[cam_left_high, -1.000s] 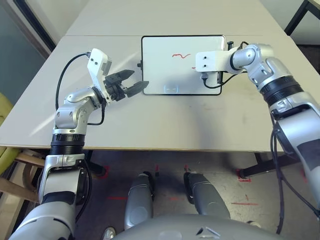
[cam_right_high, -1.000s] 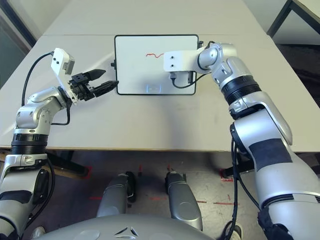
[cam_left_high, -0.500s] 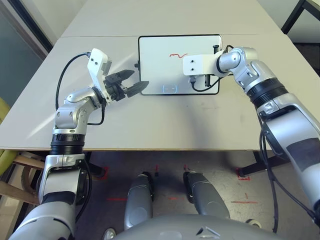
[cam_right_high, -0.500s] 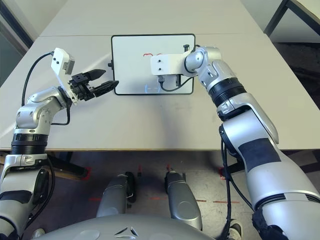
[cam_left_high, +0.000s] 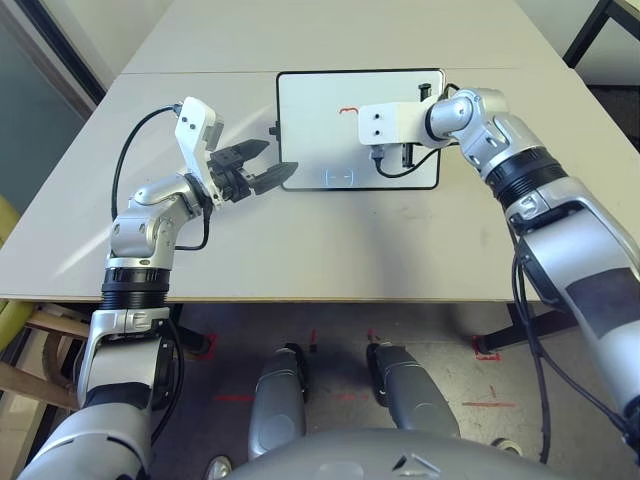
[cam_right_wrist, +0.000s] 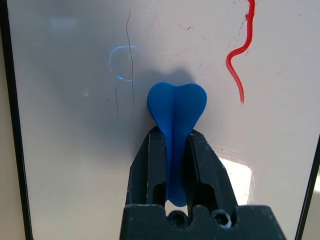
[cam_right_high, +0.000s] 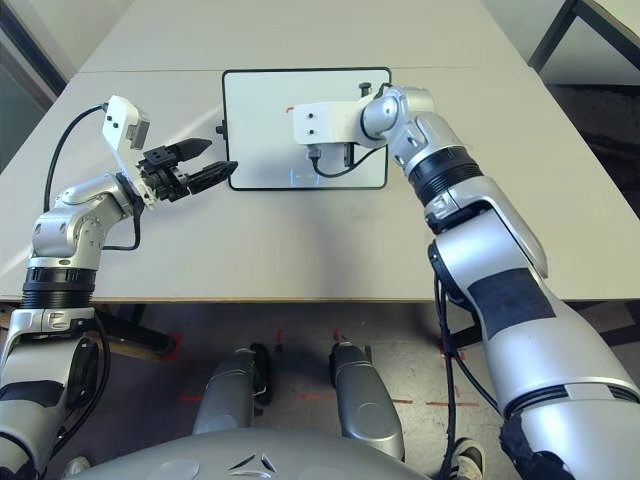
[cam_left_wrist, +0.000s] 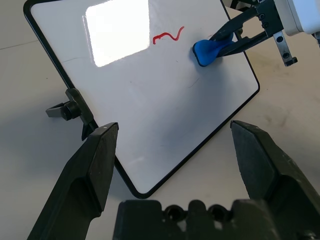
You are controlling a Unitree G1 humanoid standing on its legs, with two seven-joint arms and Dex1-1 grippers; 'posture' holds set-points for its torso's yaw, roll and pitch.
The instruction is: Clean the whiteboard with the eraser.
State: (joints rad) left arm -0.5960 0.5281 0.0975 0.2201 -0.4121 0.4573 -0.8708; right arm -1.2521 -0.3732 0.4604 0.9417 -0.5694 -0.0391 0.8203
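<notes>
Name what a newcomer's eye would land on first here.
Probably the bright blue eraser, gripped by its pinched middle between the fingers of the right gripper over the whiteboard. Next, the red squiggle on the board's white surface, clear of the eraser. Then the left gripper, its fingers spread wide by the board's left edge.

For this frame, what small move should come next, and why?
Probably the right gripper should carry the eraser sideways onto the red squiggle and rub: the eraser is clamped between its fingers over the whiteboard, while the squiggle lies beside it, unwiped.
</notes>
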